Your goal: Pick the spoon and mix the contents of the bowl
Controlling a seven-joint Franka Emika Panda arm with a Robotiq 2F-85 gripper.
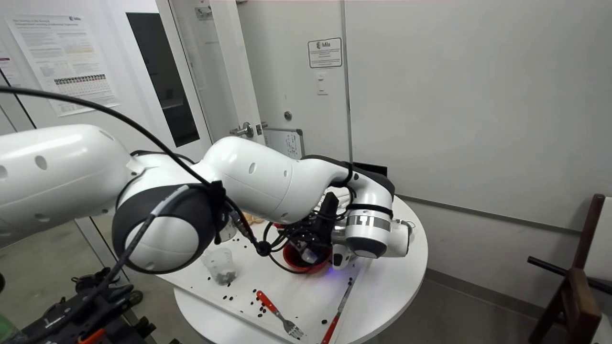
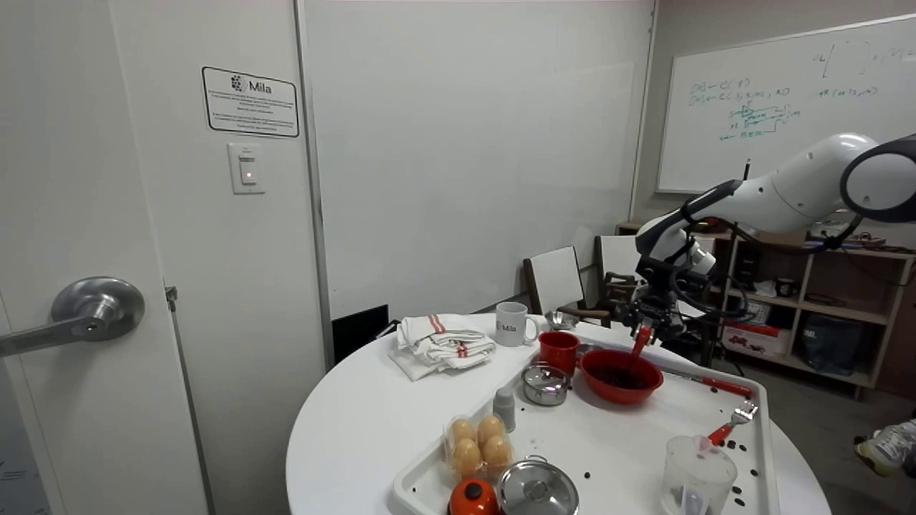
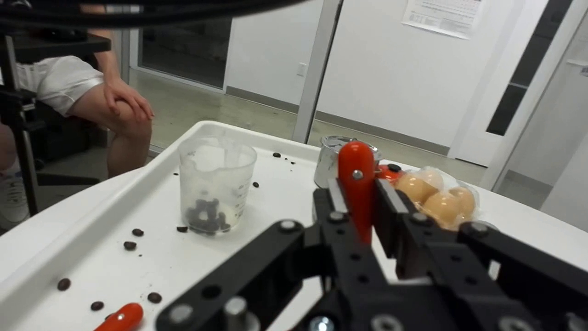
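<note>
Gripper: clamped on the red-handled spoon
Spoon tilt: leaning right in an exterior view, lower end hidden in the red bowl
Bowl contents: dark beans
Bowl place: on the white tray, just right of the red cup

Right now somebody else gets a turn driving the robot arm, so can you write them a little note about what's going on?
Gripper: shut on the spoon by its red handle.
Spoon: the handle slants down toward the bowl; its head can't be clearly made out.
Bowl: the wide red one on the white tray, with dark bits inside.
Done: spoon picked up and at the bowl.
To do: mix the dark bits; the pictures can't show whether stirring has begun.
The red-handled fork and knife probably aren't needed.
</note>
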